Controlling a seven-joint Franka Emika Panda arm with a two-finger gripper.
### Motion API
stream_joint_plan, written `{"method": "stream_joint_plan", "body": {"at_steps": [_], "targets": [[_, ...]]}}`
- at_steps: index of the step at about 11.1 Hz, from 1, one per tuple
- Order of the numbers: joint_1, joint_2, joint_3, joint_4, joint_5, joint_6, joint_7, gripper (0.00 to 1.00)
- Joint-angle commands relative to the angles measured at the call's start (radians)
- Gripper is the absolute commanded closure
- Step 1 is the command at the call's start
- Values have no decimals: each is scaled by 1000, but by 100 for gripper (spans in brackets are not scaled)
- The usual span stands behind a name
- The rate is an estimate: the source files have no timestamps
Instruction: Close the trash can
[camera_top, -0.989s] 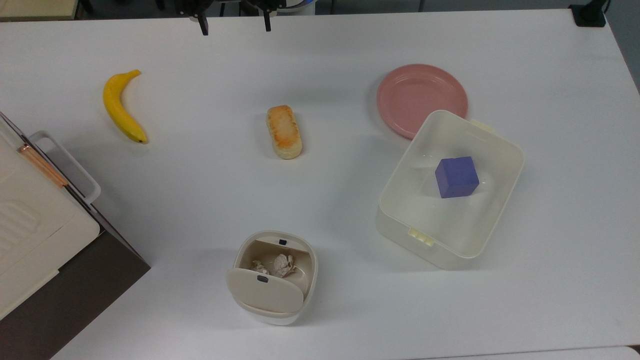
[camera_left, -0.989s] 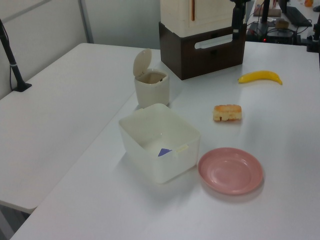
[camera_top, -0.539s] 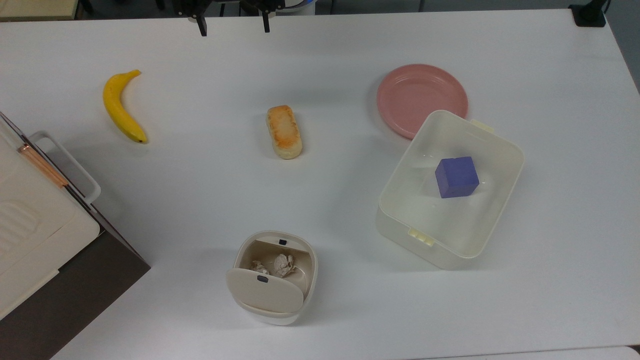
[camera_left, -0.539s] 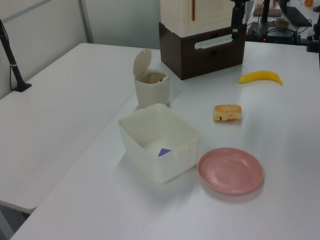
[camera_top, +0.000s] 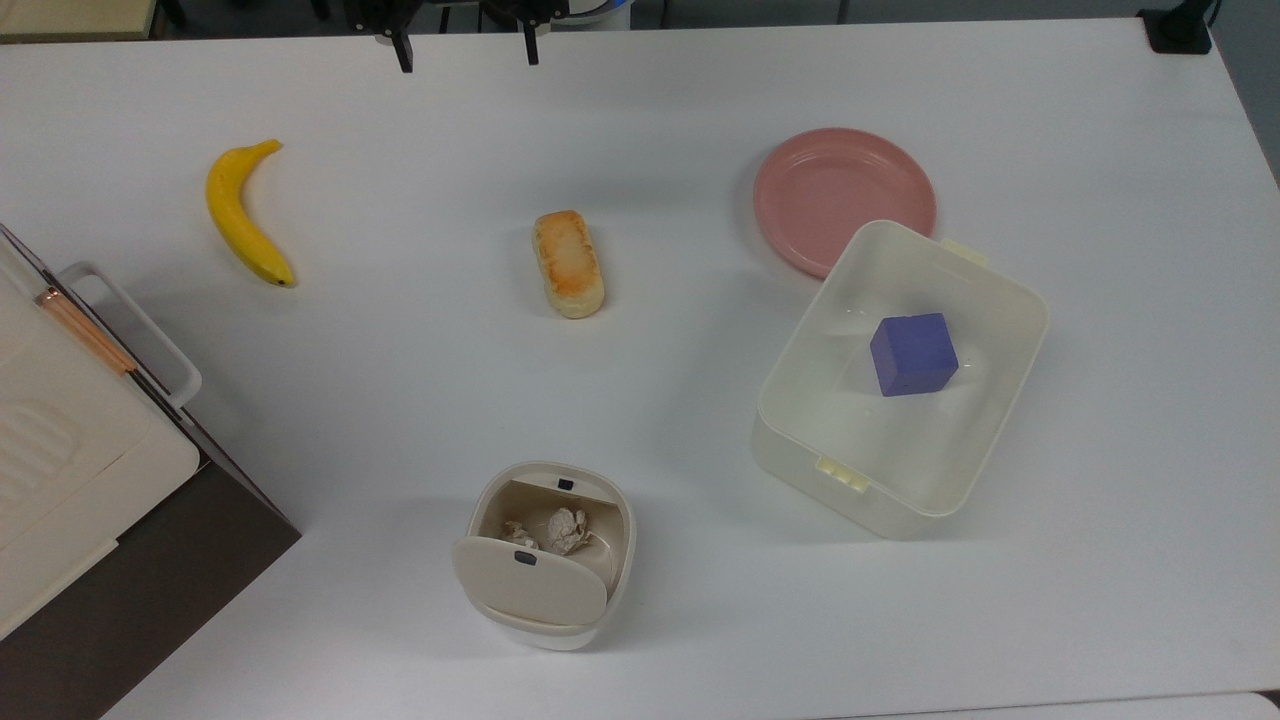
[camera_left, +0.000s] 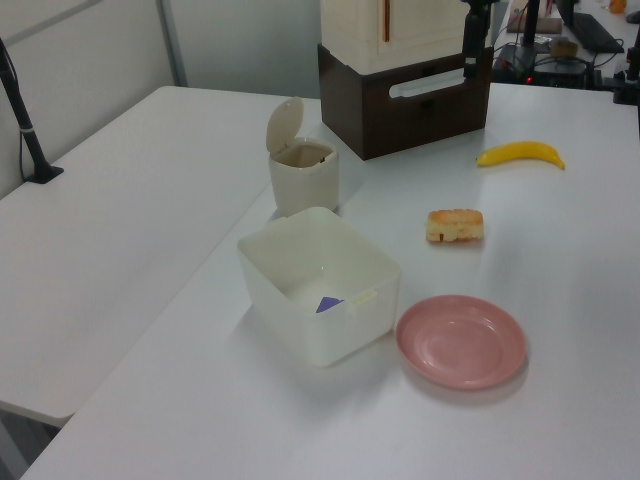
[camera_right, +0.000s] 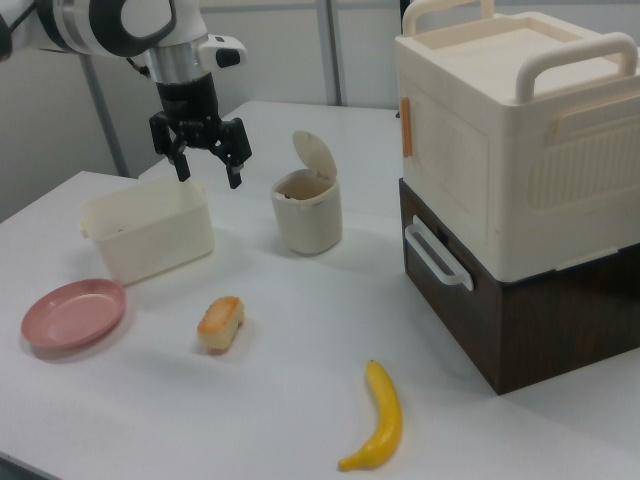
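The trash can (camera_top: 600, 590) is a small cream bin near the table's front edge in the top view. Its beige lid (camera_top: 528, 583) with a dark button stands tipped up on its hinge, and crumpled paper (camera_top: 556, 528) lies inside. The left view shows the trash can (camera_left: 303, 180) with its lid (camera_left: 285, 124) raised, as does the right view, trash can (camera_right: 308, 215) and lid (camera_right: 315, 156). My gripper (camera_top: 466, 55) hangs open and empty at the far edge of the table. In the right view my gripper (camera_right: 209, 174) is high above the table, left of the bin and well apart from it.
A banana (camera_top: 243, 214), a bread roll (camera_top: 568, 263) and a pink plate (camera_top: 843, 198) lie on the white table. A white container (camera_top: 1005, 400) holds a blue cube (camera_top: 912, 354). A cream box on a dark brown base (camera_top: 150, 560) stands at the top view's left.
My gripper has not moved. The trash can and its lid have not moved.
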Motion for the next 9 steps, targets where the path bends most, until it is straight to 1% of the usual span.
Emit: {"method": "stream_joint_plan", "body": {"at_steps": [1, 9], "targets": [[6, -25, -14, -34, 26, 23, -29, 0], [6, -25, -14, -34, 26, 20, -36, 0]]}}
